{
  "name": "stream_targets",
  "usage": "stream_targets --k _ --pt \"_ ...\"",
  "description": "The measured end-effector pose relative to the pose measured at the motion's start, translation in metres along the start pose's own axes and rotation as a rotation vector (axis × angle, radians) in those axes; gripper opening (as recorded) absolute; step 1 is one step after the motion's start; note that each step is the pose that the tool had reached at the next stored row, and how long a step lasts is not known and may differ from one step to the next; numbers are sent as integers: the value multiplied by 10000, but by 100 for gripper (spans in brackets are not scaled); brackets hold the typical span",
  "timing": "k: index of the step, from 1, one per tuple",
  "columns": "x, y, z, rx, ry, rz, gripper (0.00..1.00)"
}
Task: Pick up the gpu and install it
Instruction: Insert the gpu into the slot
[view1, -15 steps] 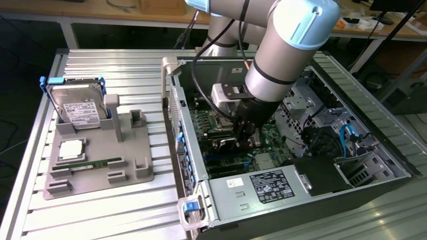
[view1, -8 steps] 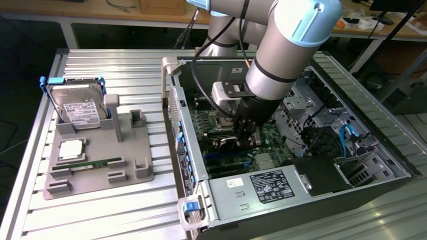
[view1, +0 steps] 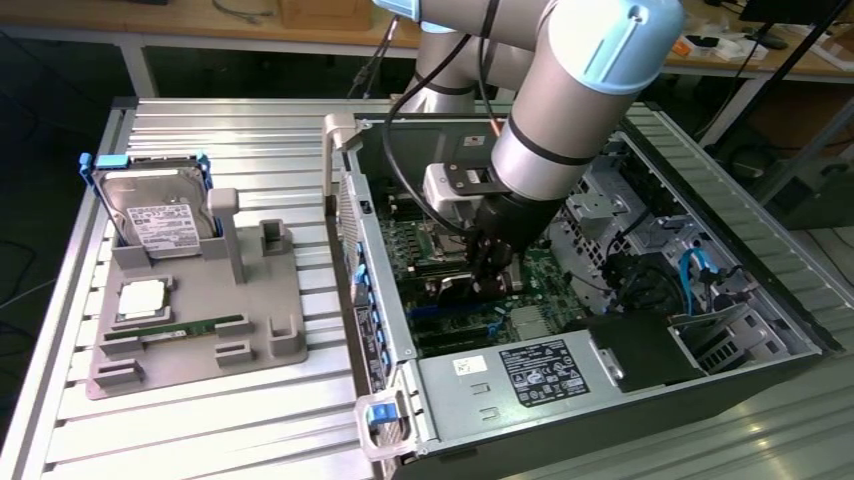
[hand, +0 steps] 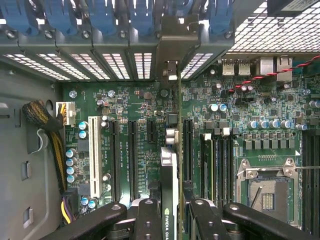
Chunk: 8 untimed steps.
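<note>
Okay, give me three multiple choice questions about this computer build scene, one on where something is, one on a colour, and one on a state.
1. Where is the hard drive?
A. in the grey holder outside the case
B. inside the case
C. in the gripper

2. What colour is the long expansion slot?
A. red
B. white
C. yellow

3. What is the state of the gpu?
A. lying in the holder
B. flat on the table
C. held edge-on by the gripper over the motherboard

Answers: A, it stands upright in the holder; B, it is white among black slots; C, fingers clamp it.

Gpu (hand: 170, 165) edge-on over motherboard (hand: 125, 100) inside computer case (view1: 747, 230), parts holder (view1: 200, 300) at exterior view's left.
</note>
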<state>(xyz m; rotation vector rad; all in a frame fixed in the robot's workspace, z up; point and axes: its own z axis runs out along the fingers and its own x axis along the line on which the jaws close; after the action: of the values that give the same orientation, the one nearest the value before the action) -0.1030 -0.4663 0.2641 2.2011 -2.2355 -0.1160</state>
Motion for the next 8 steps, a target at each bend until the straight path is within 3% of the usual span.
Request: stream_targets --k 8 --pt "5 -1 32 -7 0 2 27"
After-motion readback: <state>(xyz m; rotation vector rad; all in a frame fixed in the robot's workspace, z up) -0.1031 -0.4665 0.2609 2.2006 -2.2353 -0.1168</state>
